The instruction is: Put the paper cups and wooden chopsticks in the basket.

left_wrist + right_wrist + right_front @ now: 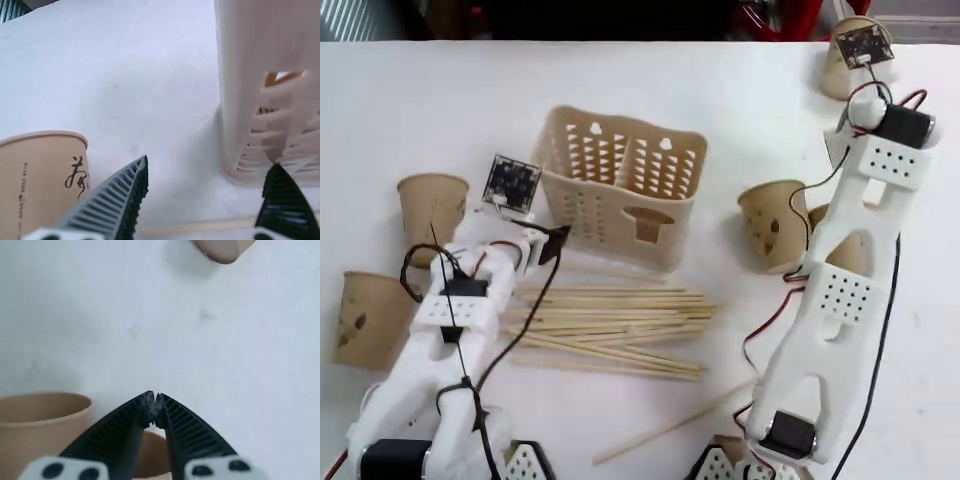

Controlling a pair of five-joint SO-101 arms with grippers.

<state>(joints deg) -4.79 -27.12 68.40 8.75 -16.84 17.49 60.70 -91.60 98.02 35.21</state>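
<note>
Holding the left tool [210,165] apart just beside the basket [605,205], closer than the pressed-together right tool [154,400] to the wooden chopsticks [610,328] lying crosswise, probably just beneath it.

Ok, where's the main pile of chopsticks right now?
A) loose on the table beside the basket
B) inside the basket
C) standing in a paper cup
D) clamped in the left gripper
A: the chopsticks lie flat on the table just outside the basket, and the left gripper is open, holding nothing.
</note>
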